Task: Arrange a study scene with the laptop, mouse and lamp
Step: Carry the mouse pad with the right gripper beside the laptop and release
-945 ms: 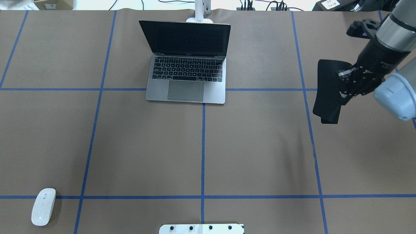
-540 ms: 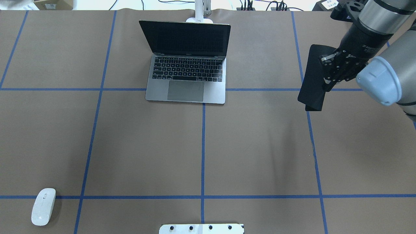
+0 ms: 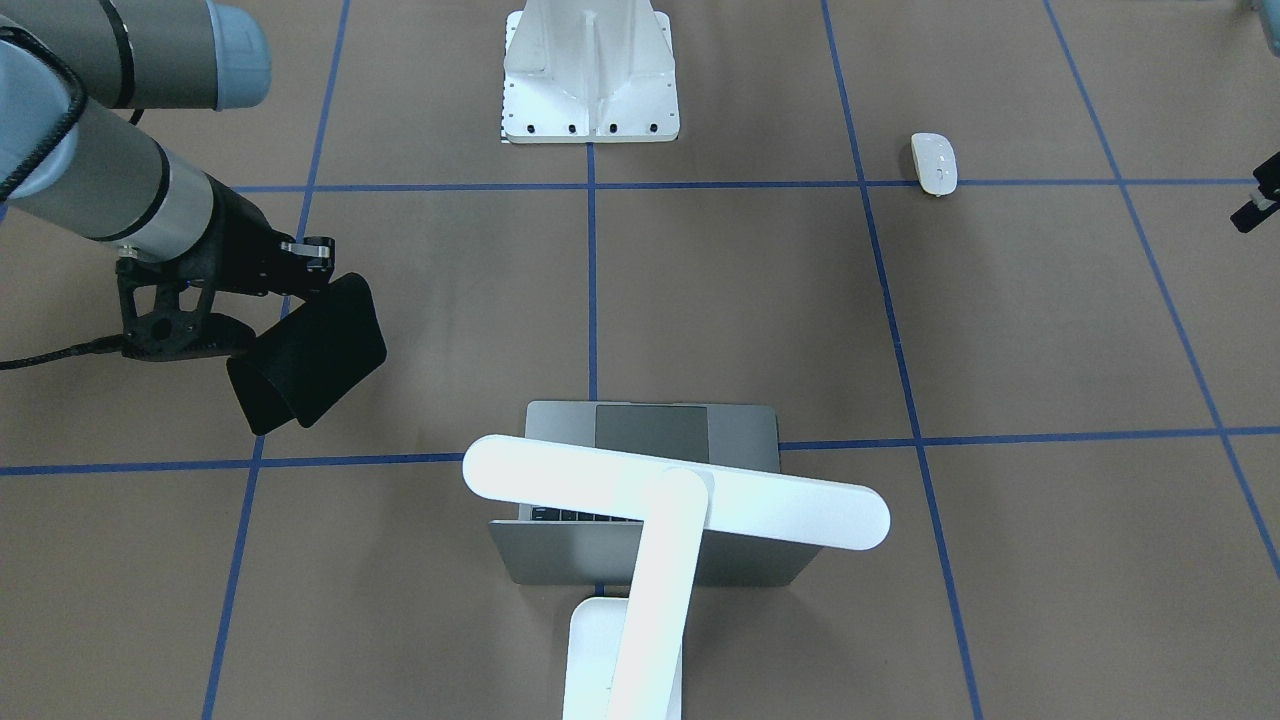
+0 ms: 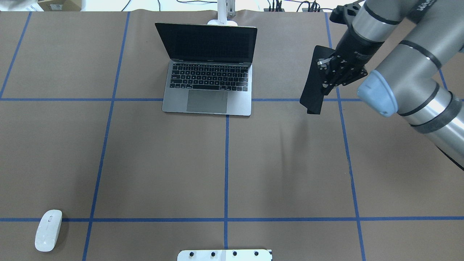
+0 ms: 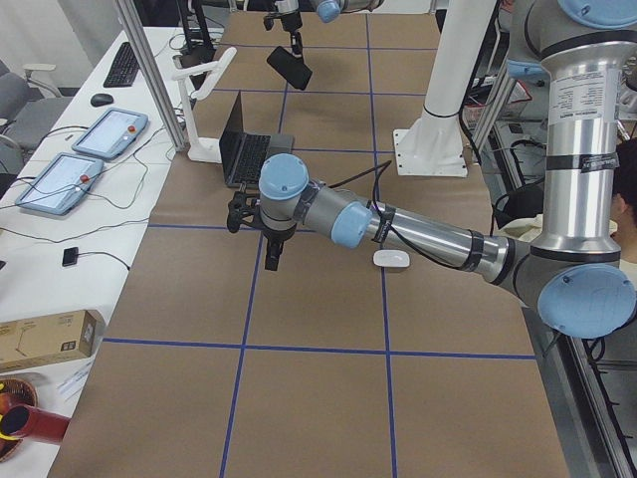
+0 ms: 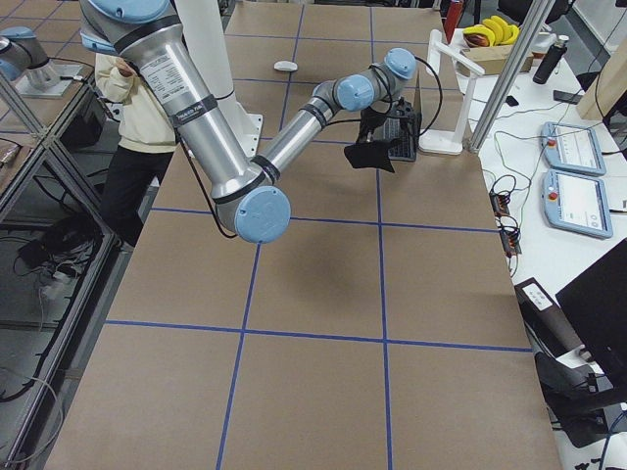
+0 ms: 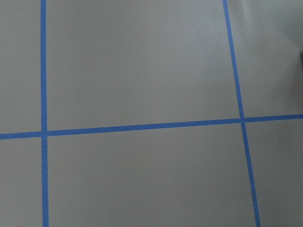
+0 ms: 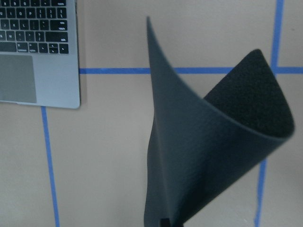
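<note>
The open grey laptop [image 4: 207, 87] stands at the table's far middle. The white lamp [image 3: 670, 490] stands behind it, its bar head over the lid. The white mouse [image 4: 48, 230] lies at the near left corner, far from my right gripper. My right gripper [image 4: 326, 76] is shut on a curled black mat [image 4: 313, 87] and holds it in the air just right of the laptop. The right wrist view shows the mat [image 8: 203, 142] hanging beside the laptop's corner [image 8: 42, 71]. My left gripper [image 5: 272, 254] hovers over bare table near the mouse [image 5: 391, 259]; I cannot tell if it is open.
A white ribbed pedestal [image 3: 590, 75] with bolt holes stands at the near middle edge. Blue tape lines cross the brown table cover. Tablets, cables and a box lie on side desks beyond the table's far edge.
My right gripper has carried the black mat leftward and farther back, from the right edge toward the laptop's right side. The laptop, mouse and lamp have not moved.
</note>
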`<state>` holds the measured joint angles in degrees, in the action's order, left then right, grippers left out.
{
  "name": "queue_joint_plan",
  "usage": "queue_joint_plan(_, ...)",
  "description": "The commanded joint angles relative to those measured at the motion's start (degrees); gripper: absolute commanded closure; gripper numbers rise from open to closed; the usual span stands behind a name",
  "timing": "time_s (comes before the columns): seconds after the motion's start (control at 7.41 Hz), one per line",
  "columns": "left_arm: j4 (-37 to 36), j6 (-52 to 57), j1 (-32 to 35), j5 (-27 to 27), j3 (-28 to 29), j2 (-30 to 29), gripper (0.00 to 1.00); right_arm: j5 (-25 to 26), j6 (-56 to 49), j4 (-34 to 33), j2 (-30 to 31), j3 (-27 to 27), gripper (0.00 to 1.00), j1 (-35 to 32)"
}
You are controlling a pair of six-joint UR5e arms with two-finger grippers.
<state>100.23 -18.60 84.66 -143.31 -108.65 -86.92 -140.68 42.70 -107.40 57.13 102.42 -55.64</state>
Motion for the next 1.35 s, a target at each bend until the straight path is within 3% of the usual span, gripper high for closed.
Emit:
queue_joint_plan(0.0, 0.05, 0.76, 0.25, -0.04, 0.28, 0.17, 0.0, 0.58, 2.21, 2.19, -1.48, -0.91, 1.0, 0.8)
queue_joint_plan(0.27, 0.05, 0.76, 0.33, -0.04, 0.46, 0.17, 0.0, 1.71, 2.21, 2.37, -5.51, -4.22, 1.0, 0.8)
queue_joint_plan(0.4, -0.03, 0.76, 0.42, -0.04, 0.46, 0.26, 0.0, 2.24, 2.38, 2.45, -7.71, -7.03, 0.79, 1.49)
queue_joint_plan(0.54, -0.04, 0.76, 0.42, -0.04, 0.54, 0.26, 0.0, 4.25, 5.6, 2.89, -8.17, -7.67, 0.01, 1.85)
queue_joint_plan(1.22, -5.12, -3.08, 0.25, 0.57, -0.16, 0.17, 0.0, 6.99, 0.46, 3.25, -2.21, -6.97, 0.0, 1.85)
